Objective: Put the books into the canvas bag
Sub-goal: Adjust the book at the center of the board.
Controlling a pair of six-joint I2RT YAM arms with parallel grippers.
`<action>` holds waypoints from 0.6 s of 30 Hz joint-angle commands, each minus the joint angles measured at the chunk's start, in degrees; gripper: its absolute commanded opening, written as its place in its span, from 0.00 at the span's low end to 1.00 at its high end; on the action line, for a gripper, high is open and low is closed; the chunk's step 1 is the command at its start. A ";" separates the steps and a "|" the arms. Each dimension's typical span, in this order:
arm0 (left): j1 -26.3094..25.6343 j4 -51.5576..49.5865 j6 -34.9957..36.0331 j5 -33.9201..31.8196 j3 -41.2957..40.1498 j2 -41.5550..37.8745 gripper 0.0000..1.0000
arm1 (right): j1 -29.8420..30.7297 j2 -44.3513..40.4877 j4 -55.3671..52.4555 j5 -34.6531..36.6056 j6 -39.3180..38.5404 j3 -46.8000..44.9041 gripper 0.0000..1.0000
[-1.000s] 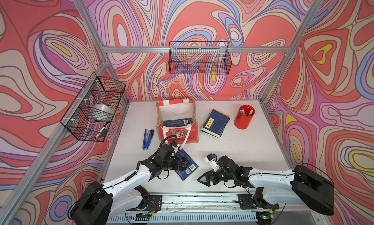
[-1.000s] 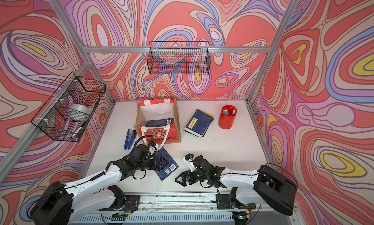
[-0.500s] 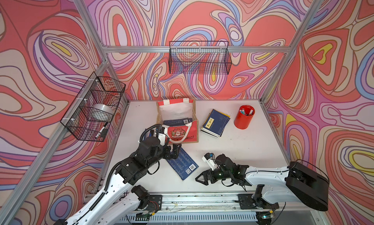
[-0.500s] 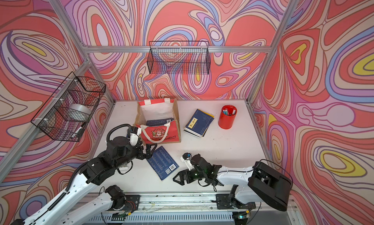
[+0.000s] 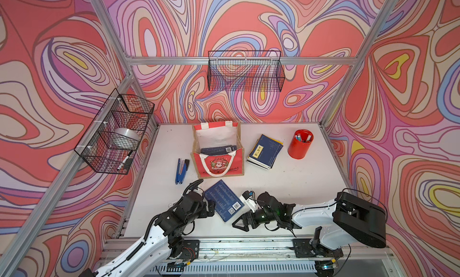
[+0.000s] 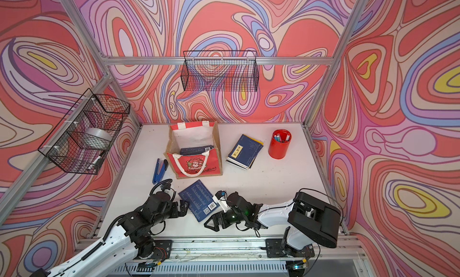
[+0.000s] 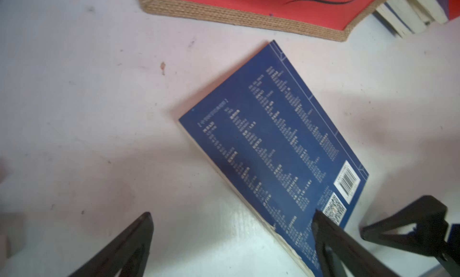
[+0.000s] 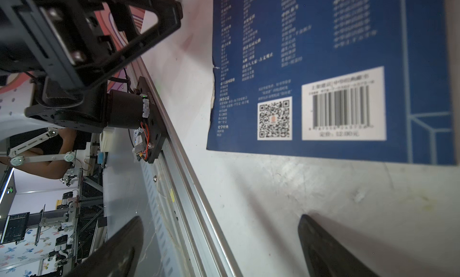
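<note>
Between the wide-spread fingers of the left gripper (image 7: 232,213) sits the long edge of the face-down book (image 5: 224,201), apparently lined up for a pinch; the right gripper (image 8: 220,217), also agape and empty, flanks its barcode corner. Beyond stands the canvas bag (image 5: 236,163), open.

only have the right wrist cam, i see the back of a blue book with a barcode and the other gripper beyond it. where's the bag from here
Observer: The canvas bag stands upright on the table, just past that book on the side away from the arms, with its mouth open upward.
Operator: anything in it yet
Observer: Yes, at least one navy book shows through the mouth in both top views.
Operator: any more to pack
Observer: A stack of books lies flat between the bag and a red pen cup.
</note>
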 commanded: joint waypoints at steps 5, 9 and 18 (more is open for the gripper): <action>0.01 7.68 -2.56 -10.19 -2.30 -6.72 1.00 | 0.43 1.53 0.46 -0.42 -0.17 0.83 0.98; 2.61 18.54 3.10 -2.91 -1.44 0.06 1.00 | 0.48 2.86 1.98 -0.59 0.48 1.18 0.98; 13.13 34.93 6.24 12.55 -0.08 17.83 1.00 | 0.47 4.68 2.55 2.36 2.67 2.73 0.98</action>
